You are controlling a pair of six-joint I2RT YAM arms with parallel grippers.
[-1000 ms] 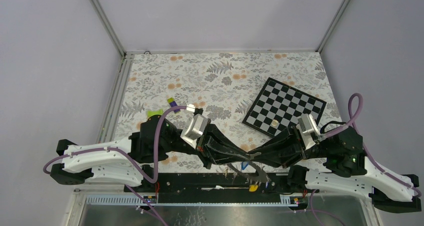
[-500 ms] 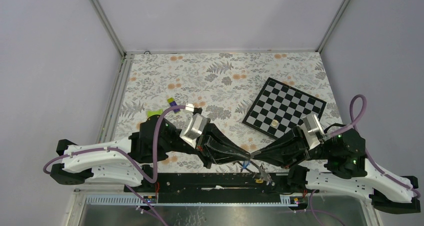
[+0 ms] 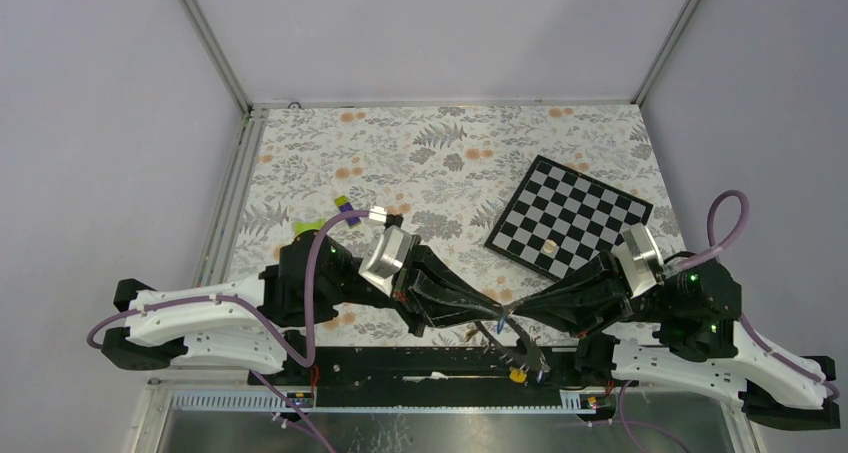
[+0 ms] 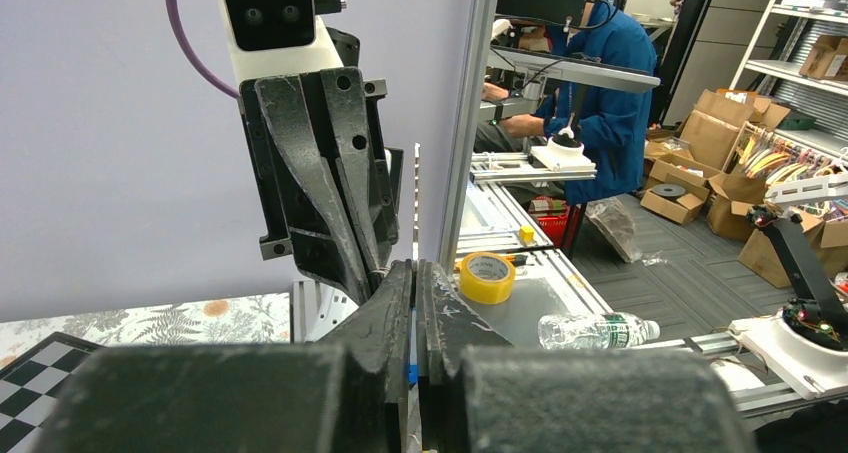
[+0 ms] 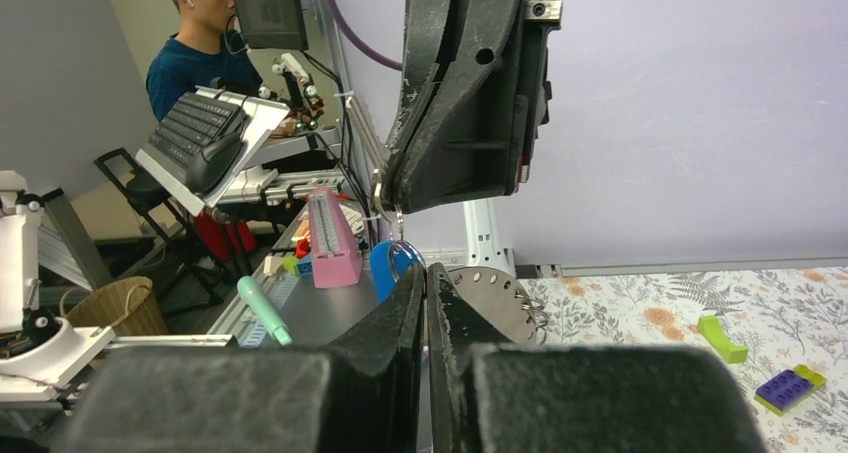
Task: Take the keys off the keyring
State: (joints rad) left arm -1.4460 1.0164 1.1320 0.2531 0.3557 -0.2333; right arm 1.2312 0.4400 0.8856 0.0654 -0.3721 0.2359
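**Right claw closes in on the bunch**

The right claw (image 3: pixel 512 307), part open a second ago, now has its fingers pressed almost together, right against the tips of the left claw (image 3: pixel 494 312), which stays closed. The keyring (image 3: pixel 522 352) hangs in the air just beneath them, over the near edge of the counter (image 3: pixel 450 163). The keys (image 3: pixel 517 375) dangle from it, the blue key (image 5: pixel 388 263) nearest the fingers. What each claw pinches is hidden. Probably the grip for pulling a key off is now set; none looks free yet.
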